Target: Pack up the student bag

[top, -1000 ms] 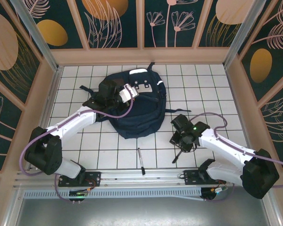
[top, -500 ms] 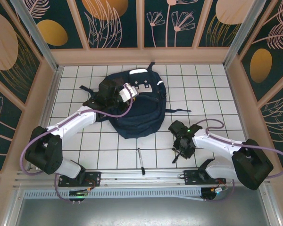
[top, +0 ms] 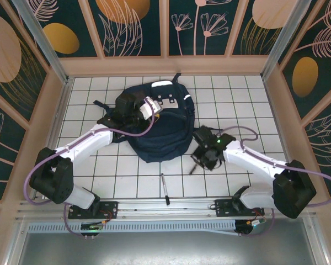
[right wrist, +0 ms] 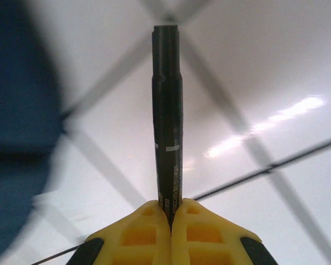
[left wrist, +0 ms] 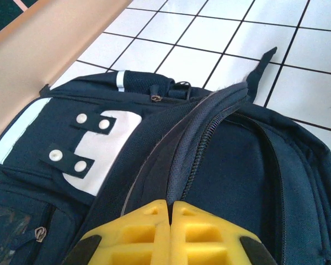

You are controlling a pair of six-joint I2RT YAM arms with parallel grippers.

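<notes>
The large navy-blue fabric student bag (top: 160, 138) lies face up on the white tiled desk (top: 237, 99), in the middle of the far half. Its long axis runs near to far with a slight lean. The top end, with its carry loop and a white reflective stripe, points to the far wall, and the rounded bottom end points toward the arm bases. A white-grey buckle patch (top: 169, 102) sits on the upper front, and dark straps trail out to the left and right. In the left wrist view the bag (left wrist: 237, 165) has a raised fold of fabric beside an open zipper, and this fold runs straight into the seam of the left tool (left wrist: 170, 212). That tool's yellow fingers are pressed together on the fold. Seen from above, the left arm rises from its base at the near left and stretches its white forearm up and to the right, which puts the left tool (top: 154, 107) over the bag's upper front. The right arm bends at the near right and reaches left. The right tool (top: 200, 160) hangs just beside the bag's near right corner, with its fingers clamped on a slim black pen (right wrist: 166, 110) that juts straight out ahead of them. A second thin pen, whitish with a black cap, lies on the desk near the front edge, well apart from the bag.
</notes>
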